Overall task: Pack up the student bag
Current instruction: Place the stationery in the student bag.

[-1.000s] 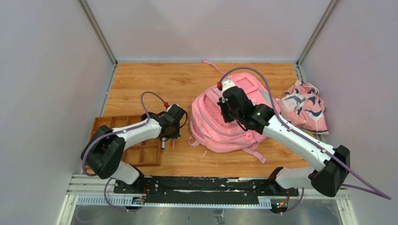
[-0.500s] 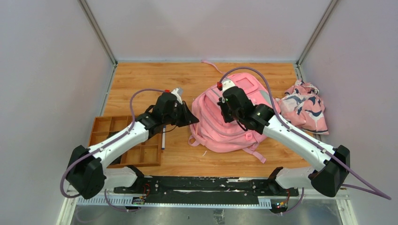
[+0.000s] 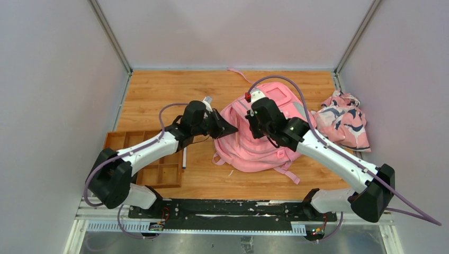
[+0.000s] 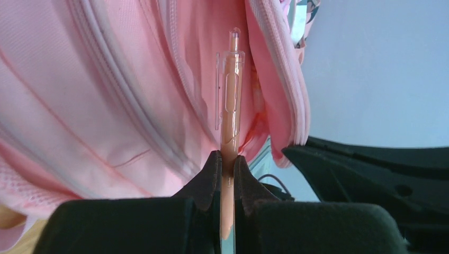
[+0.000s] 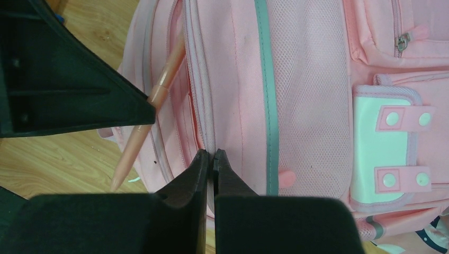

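The pink student bag [image 3: 259,151] lies flat mid-table, and its white-pink patch [image 5: 381,153] shows in the right wrist view. My left gripper [image 3: 232,128] is at the bag's left edge, shut on a peach pen [image 4: 231,106]. The pen's clip end points into the gap between the bag's zip edges [image 4: 275,79]. My right gripper [image 3: 253,126] sits over the bag's upper left, shut on the pink rim of the opening [image 5: 210,156] and holding it up. In the right wrist view the pen [image 5: 159,92] sticks out from the left fingers [image 5: 79,90].
A brown wooden compartment tray [image 3: 159,177] sits near the left arm's base. A white pen [image 3: 184,157] lies on the table beside it. A pink cloth with a navy-white pattern [image 3: 344,124] is bunched at the right wall. Grey walls enclose the table.
My left arm has lifted from beside the tray and swung right to the bag's opening, carrying the peach pen. The right arm and the bag have stayed put.
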